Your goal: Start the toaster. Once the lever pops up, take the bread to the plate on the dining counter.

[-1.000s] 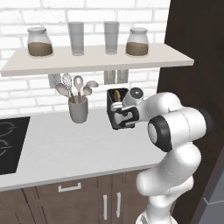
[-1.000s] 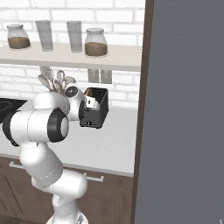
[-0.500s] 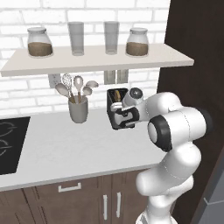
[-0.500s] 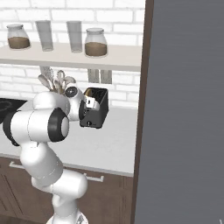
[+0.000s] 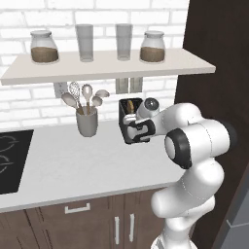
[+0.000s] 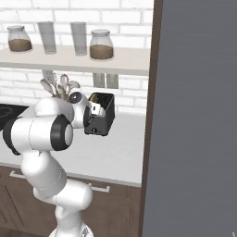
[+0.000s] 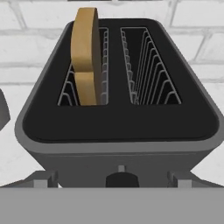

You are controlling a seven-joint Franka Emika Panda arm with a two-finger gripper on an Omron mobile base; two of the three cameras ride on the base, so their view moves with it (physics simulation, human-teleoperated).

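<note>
1. Where the light counter meets the white brick wall, stands the toaster, dark grey and boxy, just left of the dark tall cabinet.
2. Seen from the hand, shows two slots on top: the bread upright in the left slot, golden-brown, upper part poking above the toaster's top; right slot bare wire.
3. Low on the front face, carries a small dark knob at the middle.
4. Hangs at the toaster's front, close against it: the gripper, fingers spread wide, nothing between them; only pale tip stubs at the bottom of the hand view, either side of the knob.
5. From the right base view, same toaster half covered by the white arm's wrist; contact with the front face cannot be told.
6. Left of the toaster, apart from it: grey utensil cup with spoons and a whisk.
7. Above, on the shelf: two jars with brown fill at the ends, two clear glasses between.
8. At the far left of the counter: black cooktop.
</note>
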